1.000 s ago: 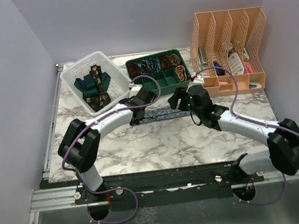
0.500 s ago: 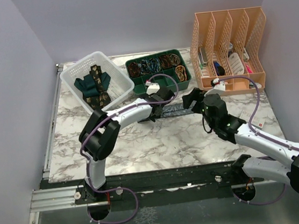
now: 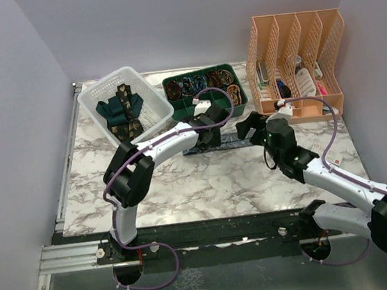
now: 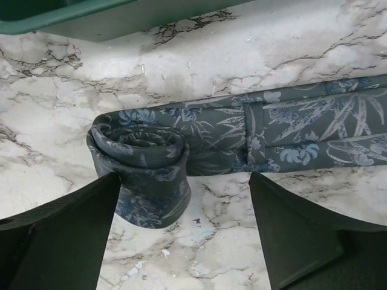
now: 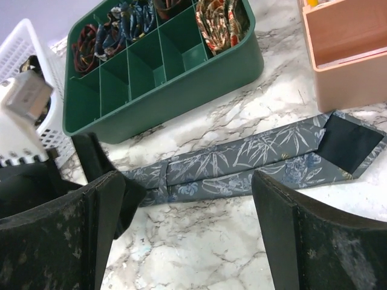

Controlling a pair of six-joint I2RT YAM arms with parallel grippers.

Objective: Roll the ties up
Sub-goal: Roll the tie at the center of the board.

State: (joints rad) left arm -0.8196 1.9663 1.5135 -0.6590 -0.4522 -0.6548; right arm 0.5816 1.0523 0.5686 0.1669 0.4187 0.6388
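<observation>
The blue-grey, leaf-patterned fabric necktie [image 4: 290, 127] lies flat on the white marble table [image 4: 302, 36] at 6 o'clock of the green plastic compartment tray [image 5: 181, 90], with a small roll [image 4: 142, 160] formed at its 9 o'clock end. The left gripper [image 4: 182, 181] straddles that roll and the right gripper [image 5: 184, 178] hovers over the strip, both spread wide and holding nothing. Rolling looks well along, so the next move probably calls for pinching the roll and turning it toward 3 o'clock.

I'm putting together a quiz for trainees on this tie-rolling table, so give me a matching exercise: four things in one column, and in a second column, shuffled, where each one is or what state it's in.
Column one
1. blue-grey patterned fabric tie
2. dark teal fabric tie
3. green plastic divided tray
4. peach plastic file rack

Column two
A. stands at the far right, at the back
B. lies on the marble tabletop, one end rolled up
C. holds small rolled ties in some compartments
D. sits in the white plastic basket

Pairs: 1-B, 2-D, 3-C, 4-A
</observation>
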